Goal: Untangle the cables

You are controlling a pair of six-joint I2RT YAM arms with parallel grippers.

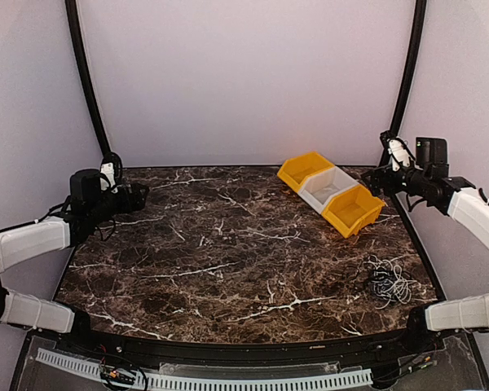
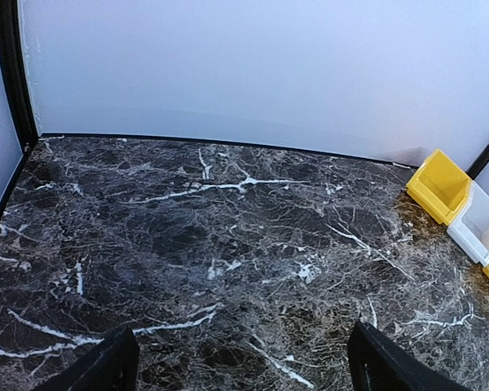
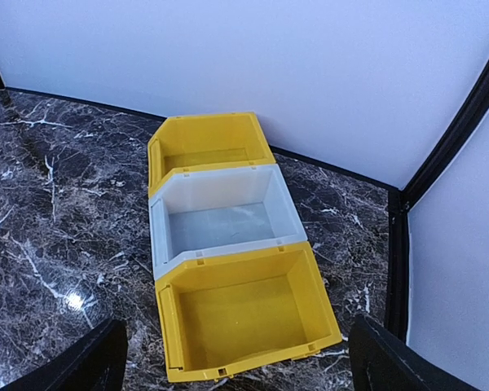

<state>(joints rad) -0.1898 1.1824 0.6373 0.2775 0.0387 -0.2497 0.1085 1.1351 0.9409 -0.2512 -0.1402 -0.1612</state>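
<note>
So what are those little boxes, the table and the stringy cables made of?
The bins look like moulded plastic: smooth, shiny walls with thin rims, two yellow, one white. The table looks like polished dark marble, glossy with white veins, though it could be a printed surface. The cables seem to be thin coated cords, but they are too small to be sure.

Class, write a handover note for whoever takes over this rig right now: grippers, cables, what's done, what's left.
Grippers: the left gripper is open and empty, over the left of the table. The right gripper is open and empty, over the bins.
Job's things: the cables lie in one tangled clump at the table's near right.
Done: nothing visible; the bins are empty.
Left: all of the untangling.
</note>
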